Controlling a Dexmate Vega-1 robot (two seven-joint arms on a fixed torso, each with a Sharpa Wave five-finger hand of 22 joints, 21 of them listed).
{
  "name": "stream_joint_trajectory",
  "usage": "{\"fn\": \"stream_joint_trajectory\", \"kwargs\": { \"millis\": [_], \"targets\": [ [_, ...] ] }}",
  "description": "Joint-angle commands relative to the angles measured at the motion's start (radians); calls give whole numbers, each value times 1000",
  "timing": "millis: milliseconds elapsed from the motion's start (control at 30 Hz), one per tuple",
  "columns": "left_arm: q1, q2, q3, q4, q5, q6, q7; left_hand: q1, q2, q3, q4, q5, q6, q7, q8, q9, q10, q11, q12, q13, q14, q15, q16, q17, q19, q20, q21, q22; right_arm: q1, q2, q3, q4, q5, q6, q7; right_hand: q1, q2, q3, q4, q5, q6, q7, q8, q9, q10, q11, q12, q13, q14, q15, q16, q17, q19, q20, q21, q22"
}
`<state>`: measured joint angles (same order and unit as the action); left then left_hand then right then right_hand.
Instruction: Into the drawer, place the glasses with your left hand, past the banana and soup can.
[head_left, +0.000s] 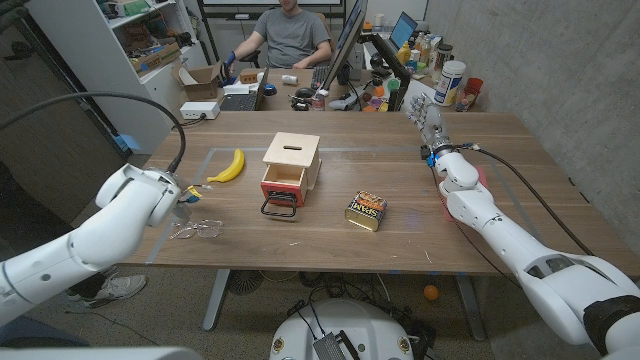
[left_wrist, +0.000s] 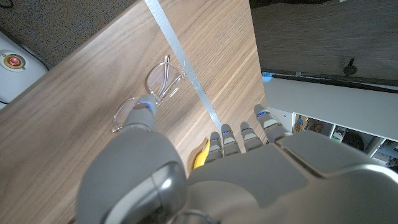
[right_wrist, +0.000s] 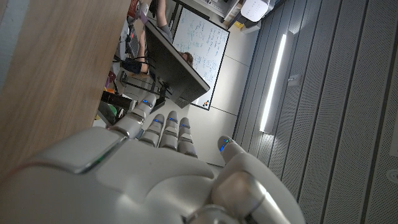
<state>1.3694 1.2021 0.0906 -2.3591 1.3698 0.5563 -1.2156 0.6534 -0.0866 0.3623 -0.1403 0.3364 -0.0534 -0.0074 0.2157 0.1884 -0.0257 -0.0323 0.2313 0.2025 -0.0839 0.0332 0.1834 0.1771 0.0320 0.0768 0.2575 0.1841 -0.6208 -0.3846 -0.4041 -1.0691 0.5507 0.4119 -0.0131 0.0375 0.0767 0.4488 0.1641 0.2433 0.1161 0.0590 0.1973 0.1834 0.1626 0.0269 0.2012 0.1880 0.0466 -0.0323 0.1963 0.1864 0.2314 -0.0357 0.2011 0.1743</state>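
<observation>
Clear-framed glasses (head_left: 197, 229) lie flat on the wooden table (head_left: 480, 150) at lower left of the head view, long axis across the frame. Left hand (head_left: 186, 194) hovers just above them, fingers spread, holding nothing; right hand (head_left: 425, 118) is well apart, at upper right.

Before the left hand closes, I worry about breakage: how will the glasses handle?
The glasses look thin-framed and clear, so probably light and fragile. They lie low on the smooth table, so fingers may slide them rather than lift. The left hand hovers near them.
</observation>
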Motion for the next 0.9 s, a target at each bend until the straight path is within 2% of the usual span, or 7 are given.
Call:
{"fn": "stream_joint_trajectory", "kwargs": {
  "millis": [33,200,900],
  "targets": [
    [-25,-35,44,44,12,-43,34,9,3,-2,4,-3,6,1,-5,4,-10,0,-5,5,-4,-4,1,-1,10,4,-7,1,16,11,-7,30,-4,11,9,-5,71,5,-1,-2,9,-2,-3,2,8,1,-4,3,11,0,-4,0,8,-29,2,1],
    [-43,-42,77,61,-3,-57,38,11,7,-5,6,-5,13,6,-4,4,-21,4,-10,5,-11,-7,-1,-1,14,1,-9,1,19,11,-8,35,-5,12,11,-5,71,5,-1,-2,9,-2,-3,2,9,1,-4,3,11,0,-4,0,8,-29,2,1],
    [-45,-64,159,96,20,-30,122,23,21,-17,12,-15,-8,5,-17,5,-32,3,-14,6,-17,-8,1,-1,31,0,-11,2,21,2,-5,40,3,19,35,-5,71,6,-1,-2,10,-3,-3,2,10,2,-4,3,13,0,-4,0,7,-29,2,1]
  ]
}}
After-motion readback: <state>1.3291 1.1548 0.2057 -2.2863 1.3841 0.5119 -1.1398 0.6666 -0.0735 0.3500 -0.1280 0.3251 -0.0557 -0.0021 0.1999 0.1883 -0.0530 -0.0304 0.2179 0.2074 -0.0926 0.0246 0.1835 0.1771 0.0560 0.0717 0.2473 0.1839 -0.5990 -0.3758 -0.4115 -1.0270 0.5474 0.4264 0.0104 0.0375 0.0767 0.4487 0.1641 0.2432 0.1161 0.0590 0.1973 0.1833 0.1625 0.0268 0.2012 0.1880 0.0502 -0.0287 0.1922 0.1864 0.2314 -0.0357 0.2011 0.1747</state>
